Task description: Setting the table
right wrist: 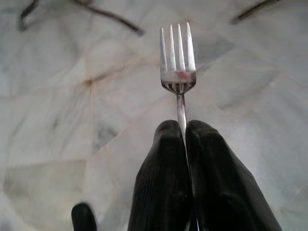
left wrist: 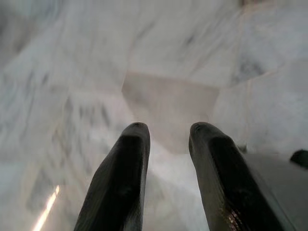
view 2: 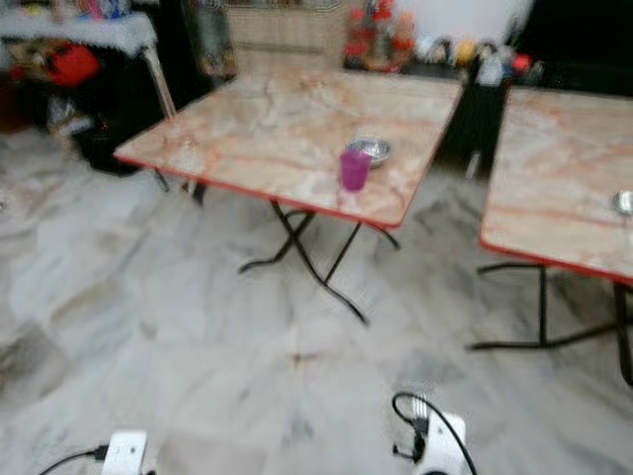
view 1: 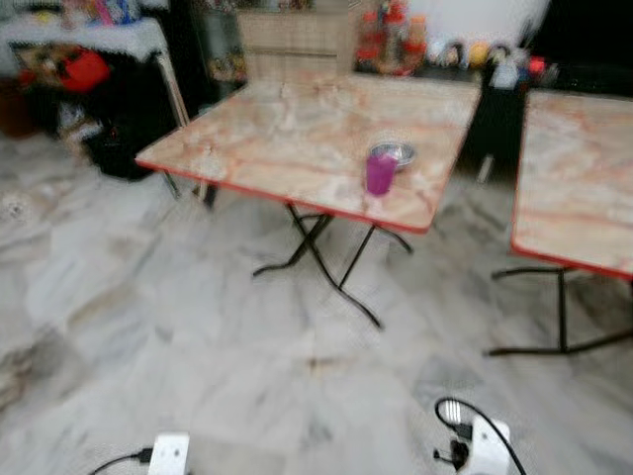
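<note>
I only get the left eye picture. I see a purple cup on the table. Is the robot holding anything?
Observer: Yes. The right gripper has its jaws shut on a fork, tines pointing away over the floor.
Operator: What about the other one?
Observer: The left gripper is open, with nothing between its jaws.
Operator: Is anything on the other table?
Observer: The right eye view shows a small shiny metal thing near the second table's right edge; it's too blurred to name.

cup [view 1: 381,172] on left table [view 1: 297,139], before bowl [view 1: 395,153] | second table [view 1: 584,188] right
</note>
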You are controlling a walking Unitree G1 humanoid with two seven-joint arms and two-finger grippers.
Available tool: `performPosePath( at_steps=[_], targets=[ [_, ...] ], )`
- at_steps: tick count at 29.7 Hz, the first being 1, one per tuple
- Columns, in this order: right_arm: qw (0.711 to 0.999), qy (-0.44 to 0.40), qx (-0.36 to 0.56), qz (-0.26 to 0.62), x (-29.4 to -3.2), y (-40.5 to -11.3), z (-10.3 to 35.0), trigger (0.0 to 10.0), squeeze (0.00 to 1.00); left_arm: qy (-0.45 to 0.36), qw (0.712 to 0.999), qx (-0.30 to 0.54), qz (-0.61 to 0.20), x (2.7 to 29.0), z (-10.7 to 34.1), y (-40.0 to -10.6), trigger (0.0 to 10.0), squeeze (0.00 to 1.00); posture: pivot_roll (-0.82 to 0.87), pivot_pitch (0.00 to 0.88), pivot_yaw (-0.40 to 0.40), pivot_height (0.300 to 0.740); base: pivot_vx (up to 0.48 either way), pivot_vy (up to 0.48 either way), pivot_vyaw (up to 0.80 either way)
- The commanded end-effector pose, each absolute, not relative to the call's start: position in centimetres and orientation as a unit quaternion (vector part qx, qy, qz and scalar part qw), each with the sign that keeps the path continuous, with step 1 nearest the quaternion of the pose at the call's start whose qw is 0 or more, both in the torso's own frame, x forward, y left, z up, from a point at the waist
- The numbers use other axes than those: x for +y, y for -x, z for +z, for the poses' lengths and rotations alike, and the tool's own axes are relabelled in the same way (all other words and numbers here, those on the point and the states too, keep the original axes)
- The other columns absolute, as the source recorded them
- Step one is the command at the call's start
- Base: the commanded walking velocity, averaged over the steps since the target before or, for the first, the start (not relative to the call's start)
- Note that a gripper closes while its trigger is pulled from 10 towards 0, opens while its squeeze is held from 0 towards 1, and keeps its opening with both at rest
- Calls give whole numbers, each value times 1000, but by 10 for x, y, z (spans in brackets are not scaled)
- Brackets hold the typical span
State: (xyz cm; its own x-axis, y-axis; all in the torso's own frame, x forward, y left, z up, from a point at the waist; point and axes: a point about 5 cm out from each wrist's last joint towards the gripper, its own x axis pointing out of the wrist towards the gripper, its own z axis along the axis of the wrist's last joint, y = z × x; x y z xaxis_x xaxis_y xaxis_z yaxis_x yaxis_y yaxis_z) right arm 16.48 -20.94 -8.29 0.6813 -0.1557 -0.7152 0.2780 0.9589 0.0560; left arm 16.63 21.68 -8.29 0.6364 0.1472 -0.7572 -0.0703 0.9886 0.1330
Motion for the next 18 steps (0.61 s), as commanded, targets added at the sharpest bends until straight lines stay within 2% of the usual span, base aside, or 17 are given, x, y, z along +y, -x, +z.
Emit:
performPosePath(
  at_steps=[1,12,17,18],
  targets=[
    [915,-78,377,-119,-210,-168,-81,10000,0,-44,906,417,60,218,-81,-170,10000,0,-42,0,36,740,319,0,0],
    [915,-87,374,-124,-209,-170,-81,10000,0,-44,906,416,59,217,-81,-171,10000,0,-44,0,35,740,326,0,0],
    [914,-88,375,-125,-209,-168,-81,10000,0,-45,907,414,56,216,-80,-172,10000,0,-47,0,37,740,332,0,-704],
    [915,-87,374,-125,-209,-168,-81,10000,0,-45,907,414,55,216,-80,-172,10000,0,-47,0,37,740,334,0,0]
  ],
)
